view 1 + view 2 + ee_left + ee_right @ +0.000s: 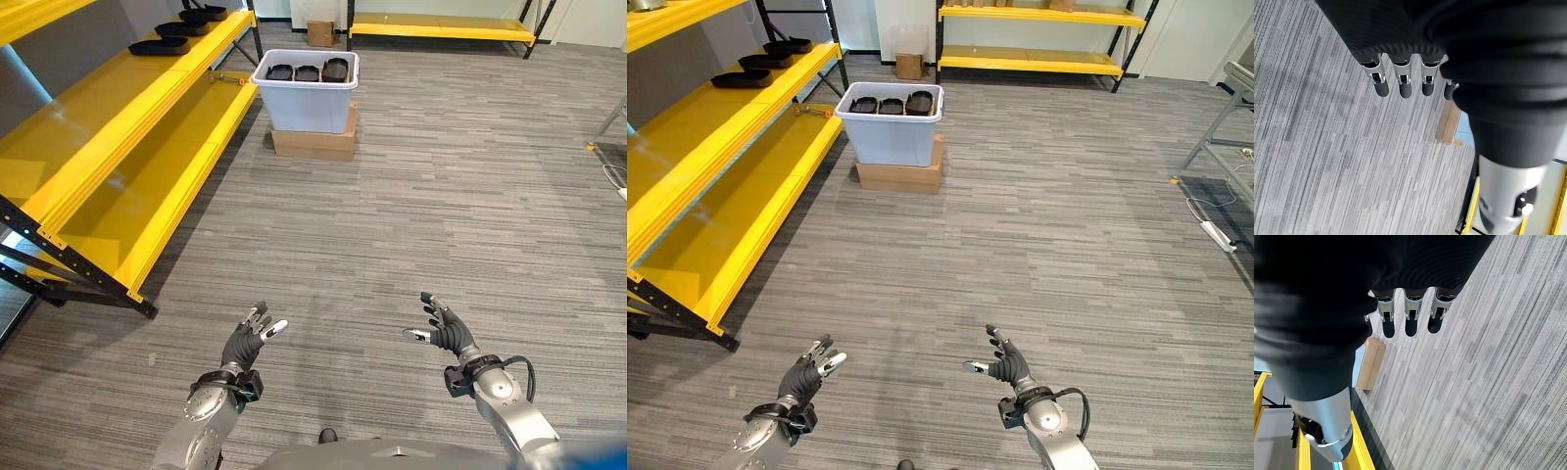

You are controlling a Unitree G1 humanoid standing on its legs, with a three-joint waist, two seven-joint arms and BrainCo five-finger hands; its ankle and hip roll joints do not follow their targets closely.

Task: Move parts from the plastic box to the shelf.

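Left eye view: the plastic box (306,96) stands well ahead on a cardboard carton (314,143), just beside the end of the yellow shelf (118,108). Raised this way, its rim likely suits a reach from standing.
Parts in box: dark parts (308,71) sit in a row at the box's top, none lifted out.
Parts on shelf: several dark trays (159,45) lie on the upper level near its far end.
Right eye view: left hand (810,370) and right hand (1004,364) float low over the grey floor, fingers spread, holding nothing, well apart from the box; probably walking posture.
Left wrist view: fingers (1403,83) hang straight, loose.
Right wrist view: fingers (1410,317) likewise straight, empty; carton edge (1370,363) past them.
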